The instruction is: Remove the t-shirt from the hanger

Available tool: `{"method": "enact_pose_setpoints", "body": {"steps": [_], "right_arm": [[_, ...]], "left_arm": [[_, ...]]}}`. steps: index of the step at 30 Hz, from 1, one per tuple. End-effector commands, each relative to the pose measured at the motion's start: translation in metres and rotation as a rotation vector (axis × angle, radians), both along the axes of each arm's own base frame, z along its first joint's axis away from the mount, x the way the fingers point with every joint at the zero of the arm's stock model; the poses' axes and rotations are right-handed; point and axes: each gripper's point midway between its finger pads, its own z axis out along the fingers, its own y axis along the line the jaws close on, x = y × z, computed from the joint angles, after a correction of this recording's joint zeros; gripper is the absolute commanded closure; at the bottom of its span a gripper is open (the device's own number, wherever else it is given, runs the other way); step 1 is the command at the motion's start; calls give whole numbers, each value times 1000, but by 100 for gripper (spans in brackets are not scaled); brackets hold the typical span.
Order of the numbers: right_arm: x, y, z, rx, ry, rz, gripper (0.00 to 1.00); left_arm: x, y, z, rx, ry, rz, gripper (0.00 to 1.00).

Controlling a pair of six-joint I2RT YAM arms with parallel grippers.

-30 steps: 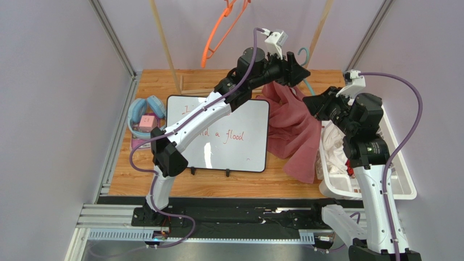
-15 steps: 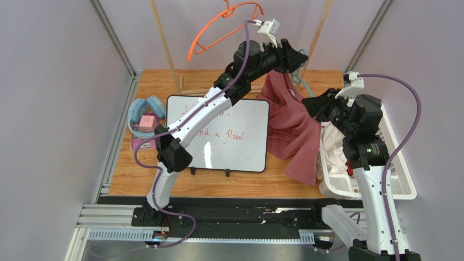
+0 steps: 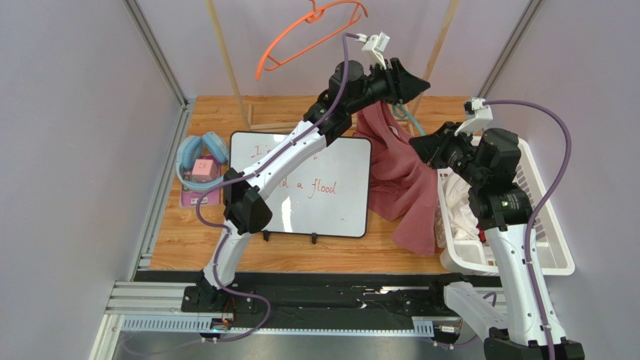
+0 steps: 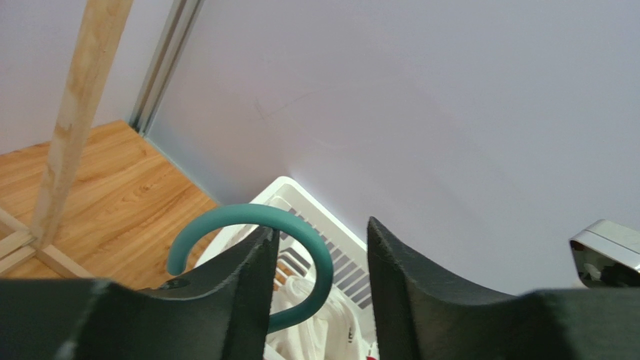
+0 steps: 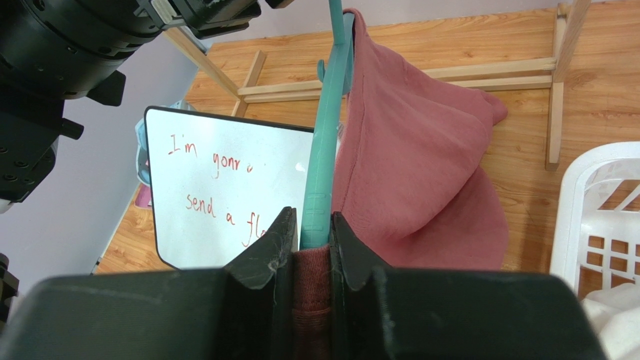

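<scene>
A dusty-red t-shirt (image 3: 398, 176) hangs on a teal hanger (image 3: 406, 116) held above the table's back right. My left gripper (image 3: 419, 84) is raised high. In the left wrist view (image 4: 319, 229) its jaws stand narrowly apart around the hanger's hook (image 4: 300, 225), which lies against the left finger. My right gripper (image 3: 418, 148) is lower, at the shirt's right side. In the right wrist view (image 5: 310, 217) it is shut on the hanger's arm (image 5: 324, 150) and a fold of the t-shirt (image 5: 421, 172). The shirt hides the hanger's other arm.
An orange hanger (image 3: 308, 34) hangs on the wooden rack (image 3: 225, 60) behind. A whiteboard (image 3: 300, 187) lies mid-table. A white laundry basket (image 3: 544, 225) with clothes stands at the right. Blue headphones (image 3: 201, 154) lie at the left edge.
My left gripper has moved back, closing around the hanger's hook. The orange hanger has swung. My right gripper has shifted slightly left.
</scene>
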Motion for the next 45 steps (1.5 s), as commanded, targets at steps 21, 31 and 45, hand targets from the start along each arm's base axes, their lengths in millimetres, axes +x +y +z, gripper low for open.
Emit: {"method": "enact_pose_setpoints", "body": {"steps": [21, 31, 45], "right_arm": [[-9, -21, -33, 51, 47, -159, 41], [-31, -6, -79, 39, 133, -51, 30], [-33, -3, -105, -22, 124, -26, 13]], "left_arm": [[-25, 17, 77, -189, -77, -57, 100], [-24, 26, 94, -228, -92, -32, 100], [-22, 27, 98, -280, -53, -34, 100]]}}
